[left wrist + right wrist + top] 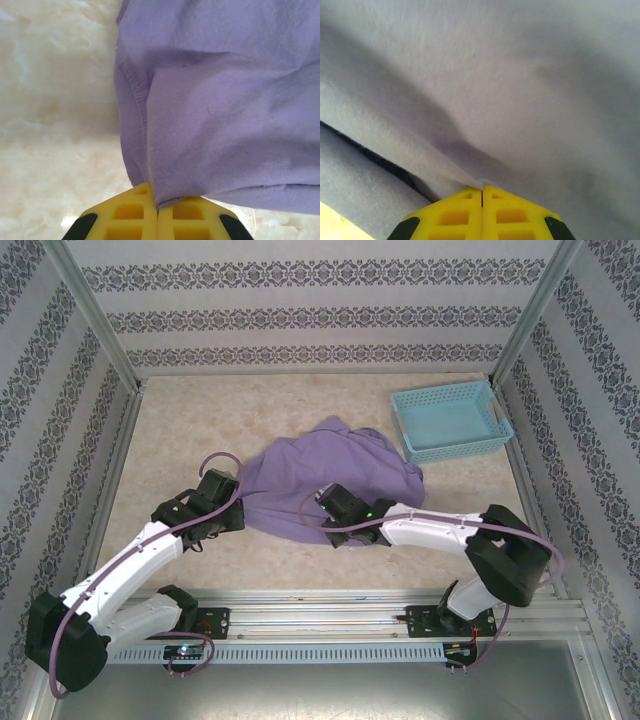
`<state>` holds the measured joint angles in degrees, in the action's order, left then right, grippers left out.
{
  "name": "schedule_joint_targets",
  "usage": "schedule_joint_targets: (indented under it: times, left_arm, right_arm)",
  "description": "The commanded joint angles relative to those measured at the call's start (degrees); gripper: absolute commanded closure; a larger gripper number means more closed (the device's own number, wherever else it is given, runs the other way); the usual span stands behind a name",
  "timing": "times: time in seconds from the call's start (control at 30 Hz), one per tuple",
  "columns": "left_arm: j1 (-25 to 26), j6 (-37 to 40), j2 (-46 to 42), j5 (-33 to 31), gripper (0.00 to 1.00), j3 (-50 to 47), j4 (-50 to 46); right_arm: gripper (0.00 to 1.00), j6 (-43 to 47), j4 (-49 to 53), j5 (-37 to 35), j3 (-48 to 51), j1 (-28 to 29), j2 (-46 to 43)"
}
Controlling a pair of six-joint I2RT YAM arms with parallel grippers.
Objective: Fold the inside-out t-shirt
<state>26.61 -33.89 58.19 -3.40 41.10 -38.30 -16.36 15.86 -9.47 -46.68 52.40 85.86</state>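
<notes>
We judge the limp, light inside-out t-shirt [320, 475] best held at its edges; left and right jaws clamp its cloth.

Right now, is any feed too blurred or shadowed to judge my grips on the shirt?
Top external: even light, sharp, t-shirt plain. Left wrist: crisp, hem stitching readable above the left gripper, mild glare on the table. Right wrist: cloth soft-focused, dark fold shadow beside the right gripper.
</notes>
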Motion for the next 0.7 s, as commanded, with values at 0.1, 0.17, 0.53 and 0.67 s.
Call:
schedule_joint_targets:
  times: [0.1, 0.17, 0.53, 0.67]
  left_arm:
    - [-0.1, -0.2, 0.1, -0.5, 1.0, 0.3, -1.9]
    - [-0.1, -0.3, -0.7, 0.2, 1.0, -0.5, -1.2]
    - [15.8, 1.0, 2.5, -10.4, 0.51, 11.1, -7.1]
    - [22.2, 2.3, 3.7, -8.7, 0.5, 10.6, 1.8]
  right_arm:
    - [1.0, -1.3, 0.8, -7.7, -2.0, 0.4, -9.5]
    - [1.0, -1.5, 1.6, -9.1, -2.4, 0.4, -12.0]
    - [1.0, -3.3, 1.8, -0.6, -5.9, -2.7, -16.2]
    - [1.0, -5.1, 1.4, 4.4, -7.6, -6.5, -11.7]
